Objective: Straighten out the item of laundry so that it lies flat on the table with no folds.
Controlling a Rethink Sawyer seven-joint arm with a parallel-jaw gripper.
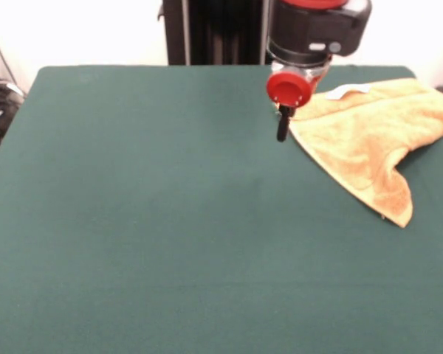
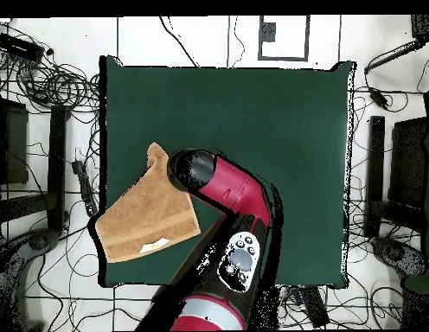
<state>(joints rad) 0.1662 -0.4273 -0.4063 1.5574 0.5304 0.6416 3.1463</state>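
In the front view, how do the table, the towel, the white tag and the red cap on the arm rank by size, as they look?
Largest to smallest:
1. table
2. towel
3. red cap and white tag: these look similar, and the cap sits nearer the camera, so I leave them unranked.

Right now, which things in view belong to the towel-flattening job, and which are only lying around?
Job things:
- folded orange-yellow terry towel, at the table edge
- dark green felt-covered table
- red and black arm's end effector

Lying around:
- black cables on the floor
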